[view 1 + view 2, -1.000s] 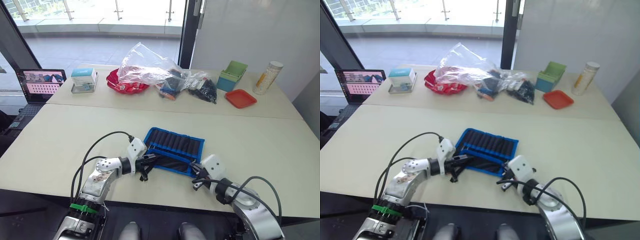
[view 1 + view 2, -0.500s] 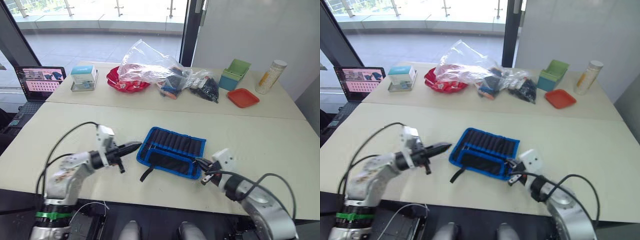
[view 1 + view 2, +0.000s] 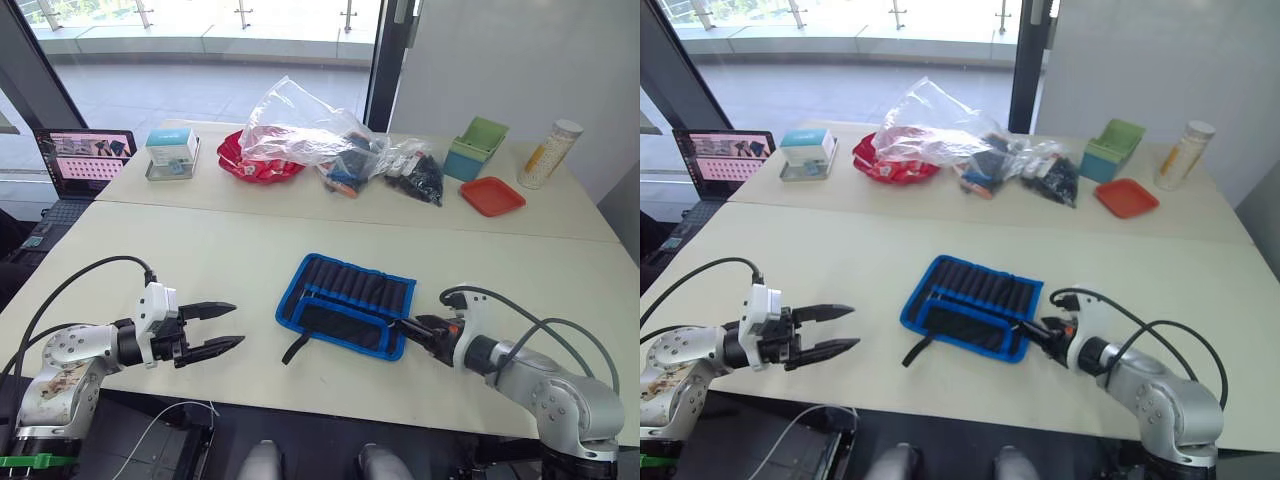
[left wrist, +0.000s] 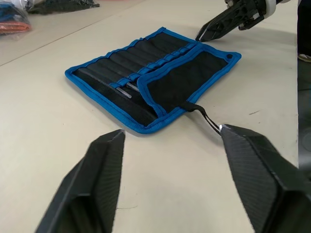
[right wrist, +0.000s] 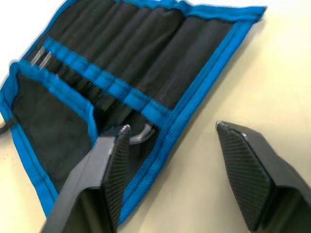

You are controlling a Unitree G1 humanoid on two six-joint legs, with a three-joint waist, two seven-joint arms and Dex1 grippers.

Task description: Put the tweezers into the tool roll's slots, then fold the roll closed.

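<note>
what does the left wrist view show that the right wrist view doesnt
The left wrist view takes in the thin black strap trailing off the flat black fabric tool roll with blue edging, and the right gripper at the roll's far corner. The right wrist view, closer in, catches a curved silvery tweezer end under the folded flap, beside one black finger. Both show the partly folded roll, its row of narrow slots and the cream table.

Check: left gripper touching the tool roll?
Apart. In the left eye view the left gripper hangs open over bare table, well clear of the tool roll; the left wrist view shows tabletop between its fingers and the roll's edge.
</note>
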